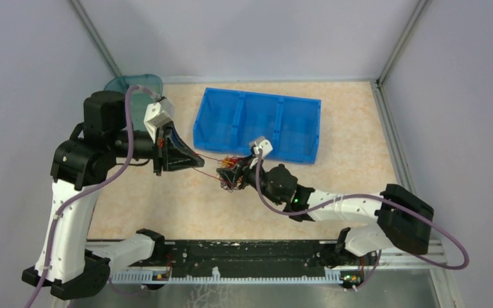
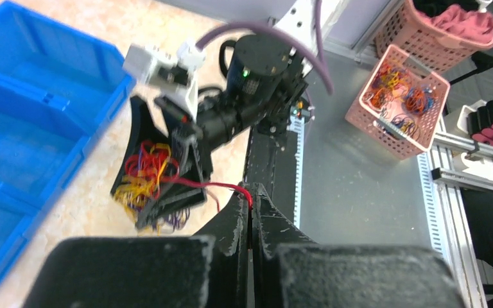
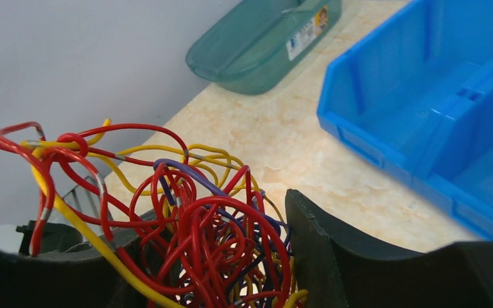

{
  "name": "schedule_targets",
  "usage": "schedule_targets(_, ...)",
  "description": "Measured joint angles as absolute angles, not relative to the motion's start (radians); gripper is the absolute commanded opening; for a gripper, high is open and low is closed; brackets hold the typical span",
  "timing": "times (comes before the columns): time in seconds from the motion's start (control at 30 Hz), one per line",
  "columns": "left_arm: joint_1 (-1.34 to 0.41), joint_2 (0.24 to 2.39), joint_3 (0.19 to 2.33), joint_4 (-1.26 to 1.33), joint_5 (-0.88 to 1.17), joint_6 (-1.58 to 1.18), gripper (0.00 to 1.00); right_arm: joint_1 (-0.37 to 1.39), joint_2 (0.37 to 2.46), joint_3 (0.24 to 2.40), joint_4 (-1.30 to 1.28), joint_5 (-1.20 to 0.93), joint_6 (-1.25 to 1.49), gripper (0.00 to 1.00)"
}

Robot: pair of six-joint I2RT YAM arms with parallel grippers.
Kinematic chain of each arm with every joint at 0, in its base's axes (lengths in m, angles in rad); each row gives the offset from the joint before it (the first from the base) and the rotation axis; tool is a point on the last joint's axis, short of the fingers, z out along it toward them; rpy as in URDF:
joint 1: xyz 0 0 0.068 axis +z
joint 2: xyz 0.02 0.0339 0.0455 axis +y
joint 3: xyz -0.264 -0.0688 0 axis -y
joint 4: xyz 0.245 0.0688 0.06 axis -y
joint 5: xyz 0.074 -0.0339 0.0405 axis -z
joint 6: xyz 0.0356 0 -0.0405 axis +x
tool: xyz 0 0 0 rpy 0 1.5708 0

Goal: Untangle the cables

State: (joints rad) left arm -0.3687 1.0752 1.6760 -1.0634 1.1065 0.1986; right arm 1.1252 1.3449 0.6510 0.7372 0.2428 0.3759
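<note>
Blue bin at far edge, green tub in far-left corner. Reaching inward, left gripper pinched on red cable, right gripper clamped round tangled cables.

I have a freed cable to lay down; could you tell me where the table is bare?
Bare table lies right of the blue bin, toward the wall, and in the near strip before the black rail. The bin's compartments are empty too. The centre is crowded: left pincer and right pincer stretch a red cable from the tangled cables.
</note>
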Motion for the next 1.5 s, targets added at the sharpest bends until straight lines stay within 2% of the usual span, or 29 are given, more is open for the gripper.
schedule_targets(0.1, -0.369, 1.077, 1.673, -1.155, 1.043, 0.302, 0.0, 1.1, 1.283, 0.599, 0.708, 0.261, 0.393, 0.58)
schedule_targets(0.2, -0.369, 1.071, 1.655, -1.214, 0.953, 0.4, 0.0, 1.057, 1.213, 0.554, 0.673, 0.267, 0.408, 0.69)
schedule_targets(0.3, -0.369, 1.047, 1.617, -1.242, 0.851, 0.485, 0.0, 1.026, 1.138, 0.511, 0.633, 0.265, 0.418, 0.7)
schedule_targets(0.37, -0.369, 1.023, 1.586, -1.246, 0.809, 0.526, 0.0, 1.023, 1.11, 0.498, 0.618, 0.255, 0.422, 0.67)
schedule_targets(0.53, -0.369, 0.954, 1.47, -1.251, 0.768, 0.588, 0.0, 1.023, 1.094, 0.497, 0.607, 0.192, 0.446, 0.47)
schedule_targets(0.67, -0.369, 0.915, 1.364, -1.25, 0.747, 0.618, 0.0, 1.023, 1.094, 0.5, 0.604, 0.123, 0.474, 0.42)
schedule_targets(0.83, -0.369, 0.85, 1.167, -1.167, 0.608, 0.656, 0.0, 1.022, 1.095, 0.542, 0.551, 0.039, 0.493, 0.52)
schedule_targets(0.87, -0.369, 0.833, 1.122, -1.142, 0.562, 0.67, 0.0, 1.022, 1.095, 0.554, 0.532, 0.024, 0.493, 0.55)
schedule_targets(0.9, -0.369, 0.822, 1.089, -1.122, 0.526, 0.682, 0.0, 1.022, 1.093, 0.561, 0.524, 0.017, 0.492, 0.62)
schedule_targets(1.1, -0.369, 0.768, 0.898, -1.003, 0.334, 0.739, 0.01, 1.011, 1.084, 0.566, 0.43, 0.018, 0.49, 0.65)
schedule_targets(1.13, -0.369, 0.765, 0.89, -0.994, 0.326, 0.739, 0.02, 1.01, 1.09, 0.571, 0.408, 0.025, 0.49, 0.65)
schedule_targets(1.23, -0.369, 0.761, 0.888, -0.974, 0.328, 0.741, 0.25, 1.01, 1.132, 0.605, 0.342, 0.055, 0.484, 0.64)
schedule_targets(1.4, -0.369, 0.764, 0.879, -0.97, 0.334, 0.759, 0.49, 1.009, 1.233, 0.686, 0.236, 0.084, 0.474, 0.62)
schedule_targets(1.5, -0.369, 0.764, 0.857, -0.972, 0.333, 0.765, 0.71, 1.008, 1.286, 0.698, 0.222, 0.06, 0.477, 0.59)
